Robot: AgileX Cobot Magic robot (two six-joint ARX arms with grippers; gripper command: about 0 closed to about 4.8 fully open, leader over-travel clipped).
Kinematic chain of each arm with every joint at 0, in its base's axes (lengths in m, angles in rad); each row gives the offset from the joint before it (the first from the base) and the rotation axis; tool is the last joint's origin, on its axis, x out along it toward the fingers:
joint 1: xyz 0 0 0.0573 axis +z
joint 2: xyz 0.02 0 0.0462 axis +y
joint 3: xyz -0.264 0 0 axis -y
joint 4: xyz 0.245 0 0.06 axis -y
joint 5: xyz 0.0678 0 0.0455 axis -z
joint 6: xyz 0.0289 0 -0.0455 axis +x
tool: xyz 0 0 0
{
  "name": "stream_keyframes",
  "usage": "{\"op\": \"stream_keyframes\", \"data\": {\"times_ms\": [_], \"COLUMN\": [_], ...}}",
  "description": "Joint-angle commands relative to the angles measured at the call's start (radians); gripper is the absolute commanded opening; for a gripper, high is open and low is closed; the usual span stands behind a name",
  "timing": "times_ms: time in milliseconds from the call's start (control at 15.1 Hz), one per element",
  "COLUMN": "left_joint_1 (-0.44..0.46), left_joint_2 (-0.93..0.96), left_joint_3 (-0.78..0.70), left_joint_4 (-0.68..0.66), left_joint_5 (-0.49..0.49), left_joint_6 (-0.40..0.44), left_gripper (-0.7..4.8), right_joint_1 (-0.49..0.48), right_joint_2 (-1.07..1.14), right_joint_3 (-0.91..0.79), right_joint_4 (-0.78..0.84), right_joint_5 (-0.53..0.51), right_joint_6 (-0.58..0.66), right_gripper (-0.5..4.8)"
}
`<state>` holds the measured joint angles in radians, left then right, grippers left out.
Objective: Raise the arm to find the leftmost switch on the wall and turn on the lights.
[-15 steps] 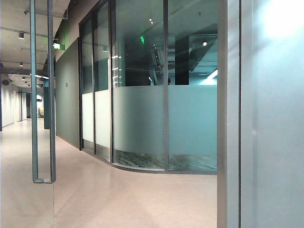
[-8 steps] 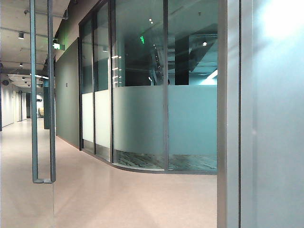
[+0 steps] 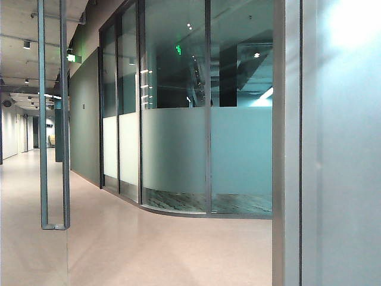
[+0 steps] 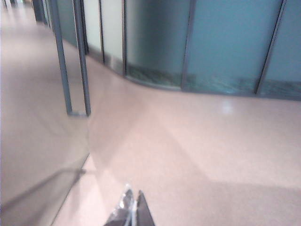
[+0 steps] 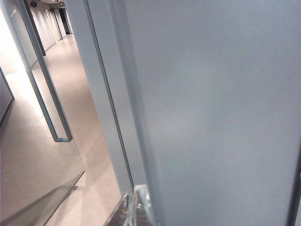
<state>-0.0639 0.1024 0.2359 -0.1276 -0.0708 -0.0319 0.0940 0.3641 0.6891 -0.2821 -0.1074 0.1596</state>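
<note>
Left gripper [image 4: 133,207]: hanging over pink floor [image 4: 197,141], fingertips pressed together, holding nothing, glass door handle [image 4: 73,61] standing farther off to the left. Right gripper [image 5: 134,207]: pointing at grey wall [image 5: 211,117], tips narrow and empty, sitting just beside the wall's frame [image 5: 101,94]. Switch: not appearing in any view. Exterior view: showing neither gripper, only wall [image 3: 345,167], frosted glass partition [image 3: 178,155] and corridor.

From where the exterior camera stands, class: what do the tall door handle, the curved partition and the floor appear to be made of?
Tall grey U-shaped door handle: apparently brushed metal tube, dull sheen. Curved glass partition: glass, clear above, frosted band below, in dark metal frames. Pale pinkish floor: smooth, seamless, faintly reflective, possibly vinyl or resin. The left end effector and right end effector show only closed tips.
</note>
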Motion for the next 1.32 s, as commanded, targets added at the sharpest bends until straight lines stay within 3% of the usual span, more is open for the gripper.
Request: {"op": "stream_keyframes", "data": {"times_ms": [66,397,1324], "left_joint_1": [0.032,0.020,0.015], "left_joint_2": [-0.028,-0.098,-0.098], "left_joint_3": [-0.089,-0.227,-0.227], "left_joint_4": [0.071,0.082,0.084], "left_joint_5": [0.006,0.006,0.008], "left_joint_6": [-0.052,-0.122,-0.074], "left_gripper": [-0.05,-0.05,-0.05], "right_joint_1": [0.002,0.002,0.002], "right_joint_2": [-0.002,-0.003,-0.003], "right_joint_3": [0.003,0.003,0.003], "right_joint_4": [0.013,0.013,0.009], "right_joint_5": [-0.002,-0.002,-0.002], "right_joint_6": [0.001,0.001,0.001], "right_gripper": [-0.01,-0.01,-0.01]}}
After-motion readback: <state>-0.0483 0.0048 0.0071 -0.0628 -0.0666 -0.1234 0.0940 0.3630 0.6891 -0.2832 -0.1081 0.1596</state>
